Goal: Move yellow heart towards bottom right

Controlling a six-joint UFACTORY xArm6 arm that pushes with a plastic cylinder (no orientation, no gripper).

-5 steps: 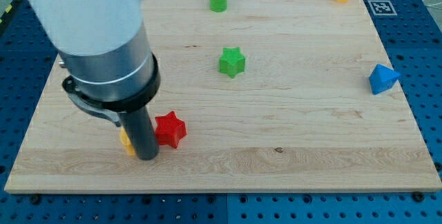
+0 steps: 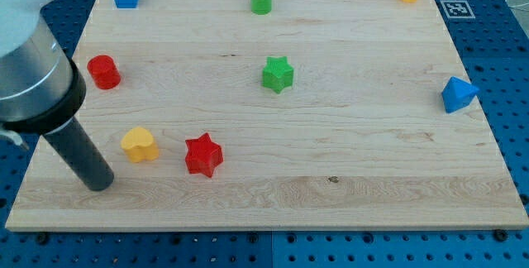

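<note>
The small yellow heart-shaped block point(image 2: 140, 145) sits at the board's lower left, just left of the red star block point(image 2: 203, 155). My tip point(image 2: 100, 186) has pulled back to the heart's lower left, apart from it, gripping nothing. That uncovers the heart; I reckon a rightward push comes next, minding the star.

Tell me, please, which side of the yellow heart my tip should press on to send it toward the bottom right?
Press its upper-left face. The yellow heart has my tip at its lower left, so I would likely circle up first. The red star sits close on its right, so a push may hit it.
</note>
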